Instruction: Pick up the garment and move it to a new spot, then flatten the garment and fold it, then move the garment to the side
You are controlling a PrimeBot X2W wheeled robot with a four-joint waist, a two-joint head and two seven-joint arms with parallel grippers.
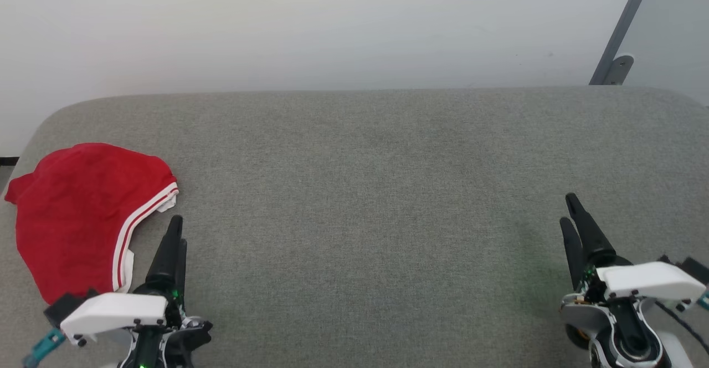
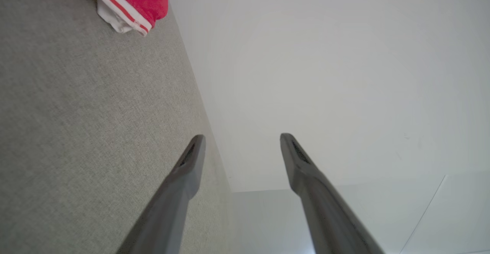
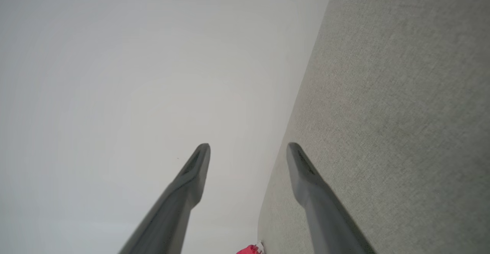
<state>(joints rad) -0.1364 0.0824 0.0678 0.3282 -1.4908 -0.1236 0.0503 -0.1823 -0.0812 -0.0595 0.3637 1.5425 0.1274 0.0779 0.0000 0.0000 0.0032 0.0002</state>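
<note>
Cloth comes first: the red soft-fabric T-shirt [image 1: 83, 213], with its small white patches and red-and-white striped trim, lies in a loose heap just to the left of our left gripper [image 1: 178, 229]. Its striped edge is close beside the fingers but not touching them. It sits unheld on the grey woven-cloth tabletop [image 1: 365, 190], so we judge that either the pick-up has not begun or the shirt is already set aside; we cannot tell which. Our right gripper [image 1: 568, 208] is well apart from it, far off to the right. Both arms lie low over the tabletop, fingers pointing ahead toward the white wall [image 1: 332, 24], jaws spread wide and empty.
</note>
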